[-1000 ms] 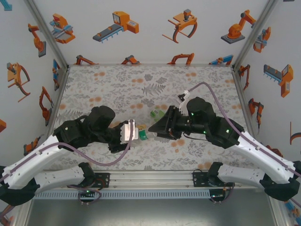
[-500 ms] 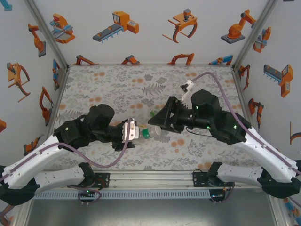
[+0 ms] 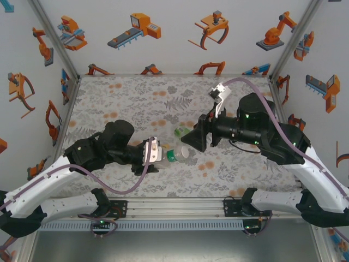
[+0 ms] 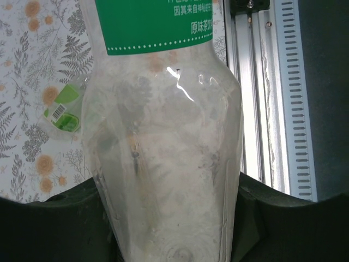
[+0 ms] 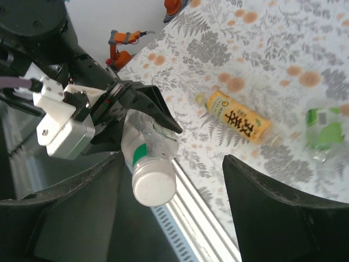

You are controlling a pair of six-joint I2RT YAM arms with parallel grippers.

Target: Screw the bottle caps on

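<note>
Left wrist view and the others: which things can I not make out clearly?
- Clear bottle, left wrist view: neck cut off by the top edge.
- Green bottle, right wrist view: blurred, cap state unclear.
- Same green bottle, top view: partly covered by the right end effector.

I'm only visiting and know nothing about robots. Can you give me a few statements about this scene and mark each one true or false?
1. The left gripper is clamped on a clear bottle with a green label. True.
2. That bottle's neck is bare. False: a whitish cap sits on it.
3. The right gripper is squeezing the cap. False: its jaws stand open, with a gap to the cap on each side.
4. An amber bottle with a yellow label lies on its side on the table. True.
</note>
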